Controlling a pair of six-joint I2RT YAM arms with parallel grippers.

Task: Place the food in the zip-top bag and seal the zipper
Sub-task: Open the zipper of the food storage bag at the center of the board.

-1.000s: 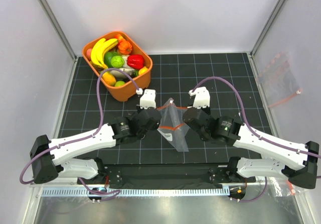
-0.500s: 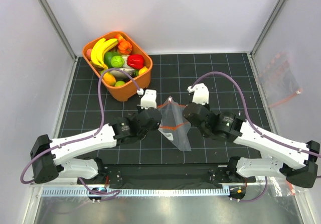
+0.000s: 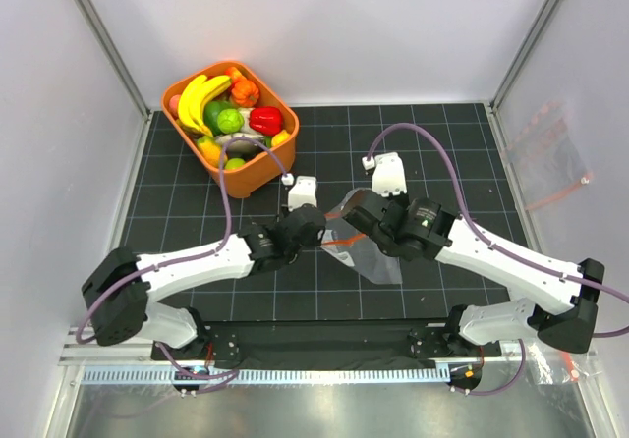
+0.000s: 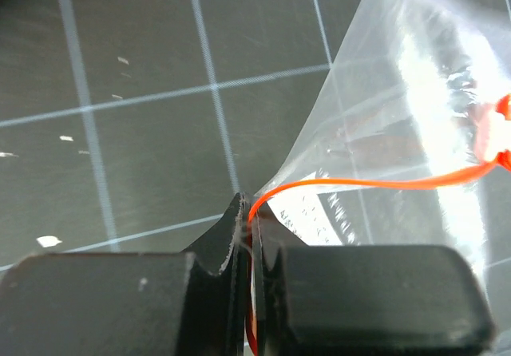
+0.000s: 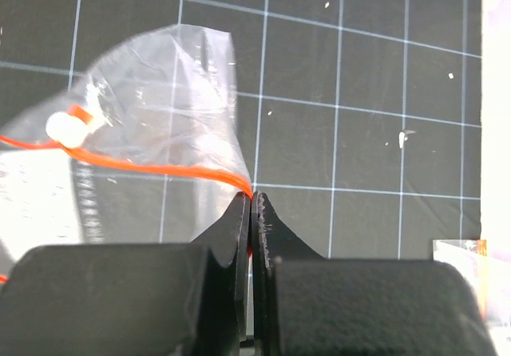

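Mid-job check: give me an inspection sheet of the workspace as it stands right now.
Surface: black gridded mat, a few light specks.
Job's things: zip-top bag spread between both grippers, no food seen inside; zipper runs along its mouth; food piled in the orange tub.
Clutter: second clear bag by the right wall.
Grippers: left gripper and right gripper each shut on the bag's mouth edge.
Cables: purple cables arch over both wrists.
Surroundings: white walls.

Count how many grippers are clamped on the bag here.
2. The left gripper has its jaws shut on the zipper at a corner of the zip-top bag; the right gripper's jaws pinch the same strip elsewhere. Both grips show plainly.
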